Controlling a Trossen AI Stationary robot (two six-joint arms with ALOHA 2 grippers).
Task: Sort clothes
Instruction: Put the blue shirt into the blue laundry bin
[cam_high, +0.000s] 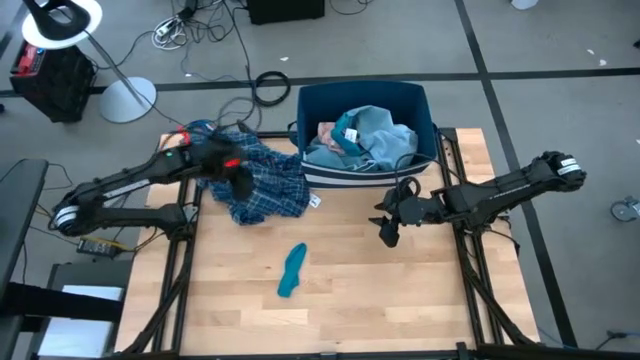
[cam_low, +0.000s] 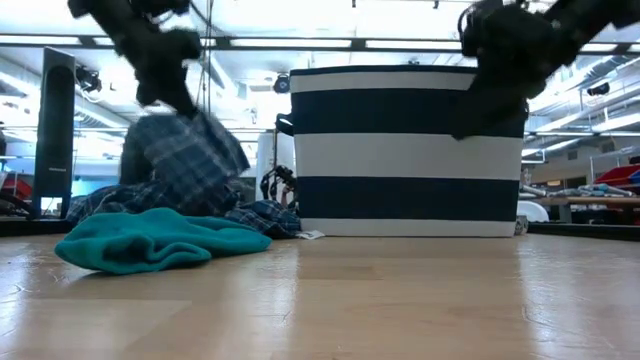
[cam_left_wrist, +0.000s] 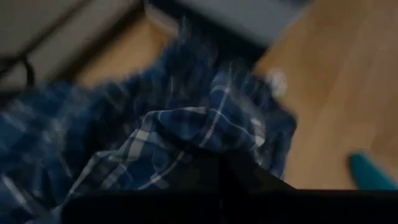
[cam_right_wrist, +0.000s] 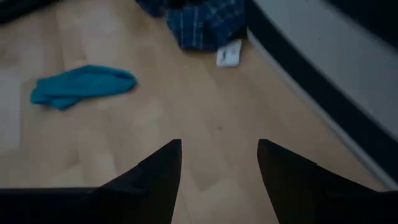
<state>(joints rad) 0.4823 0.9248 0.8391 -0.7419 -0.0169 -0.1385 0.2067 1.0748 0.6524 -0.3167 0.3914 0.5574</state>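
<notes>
A: While the left hand (cam_high: 240, 180) is clamped on the plaid shirt (cam_high: 265, 185), how should the lift go?

B: Straight up until the trailing cloth clears the tabletop (cam_high: 400, 290), I'd say, then across to the striped bin (cam_high: 365, 95). The shirt is large and half of it lies bunched beside the bin, so a low carry would probably drag it.

A: And the arm's pose?

B: The left arm reaches in from the left edge, its hand pinching a raised fold. The right hand (cam_high: 388, 232) hovers over bare wood just in front of the bin, fingers apart, holding nothing.

A: The other clothes?

B: A teal sock (cam_high: 292, 271) lies mid-tabletop; the denim piece (cam_high: 375, 135) sits in the bin.
</notes>
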